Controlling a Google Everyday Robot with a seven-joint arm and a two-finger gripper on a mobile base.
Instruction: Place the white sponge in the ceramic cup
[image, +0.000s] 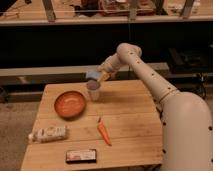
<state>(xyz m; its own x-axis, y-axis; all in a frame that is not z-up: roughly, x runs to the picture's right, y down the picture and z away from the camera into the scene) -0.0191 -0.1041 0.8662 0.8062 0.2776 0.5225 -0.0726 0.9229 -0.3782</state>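
The ceramic cup (93, 91), small and greyish-white with a dark inside, stands upright on the wooden table (130, 120) just right of the orange bowl. My gripper (95, 76) hangs right above the cup's mouth at the end of the white arm. It holds the white sponge (92, 75), a pale bluish block, just above the cup's rim.
A wide orange bowl (69, 103) sits left of the cup. A carrot (103, 132) lies in the middle front. A whitish printed bottle (48, 134) lies at the left edge. A dark flat packet (81, 156) lies at the front edge. A dark shelf runs behind the table.
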